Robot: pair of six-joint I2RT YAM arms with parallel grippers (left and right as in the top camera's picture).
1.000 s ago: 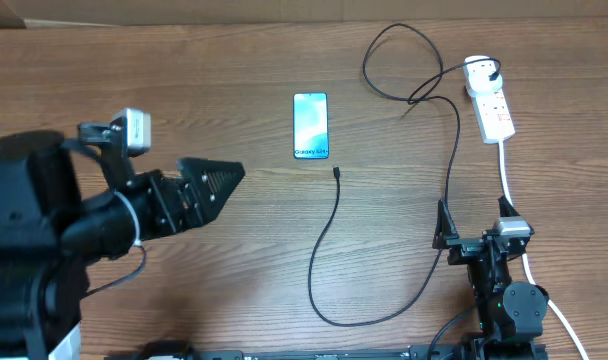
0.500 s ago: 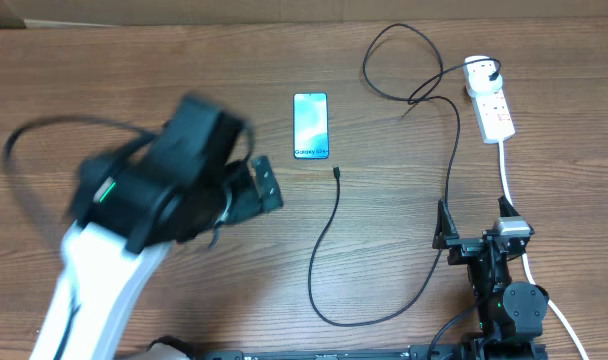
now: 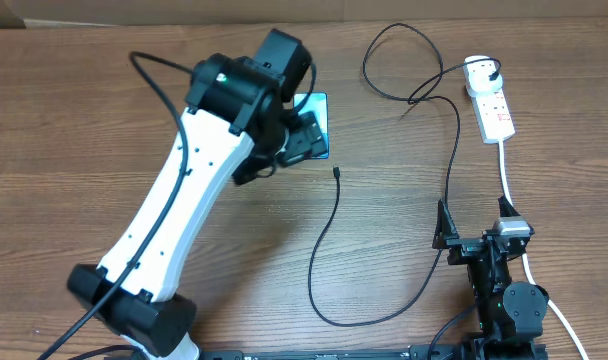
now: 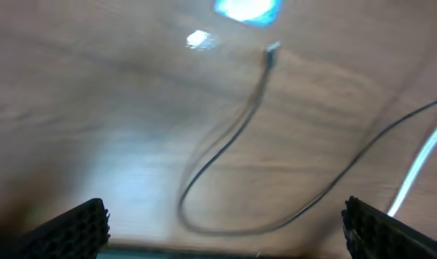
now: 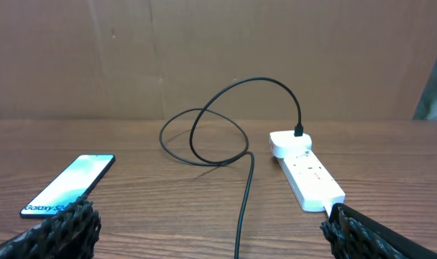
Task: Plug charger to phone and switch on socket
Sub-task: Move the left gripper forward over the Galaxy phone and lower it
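Note:
The phone (image 3: 318,104) lies face up at the table's back middle, its teal screen half hidden under my left gripper (image 3: 302,140), which hovers open over its left side. In the blurred left wrist view the phone (image 4: 247,8) glows at the top edge, and the open left gripper (image 4: 229,234) holds nothing. The charger's black cable (image 3: 324,235) has its tip (image 3: 337,172) just right of the phone and its plug in the socket (image 3: 494,110). My right gripper (image 3: 472,228) rests open near the front right. The right wrist view shows phone (image 5: 67,187), charger cable (image 5: 244,194) and socket (image 5: 308,173).
A thick white cord (image 3: 506,175) runs from the socket down past the right arm. The charger cable forms a loop (image 3: 399,65) at the back and a wide curve near the front edge (image 3: 354,322). Cardboard (image 5: 218,50) stands behind the table.
The left arm has swung from the table's left side up and to the right, ending over the phone. The right arm, cable, phone and socket have not moved.

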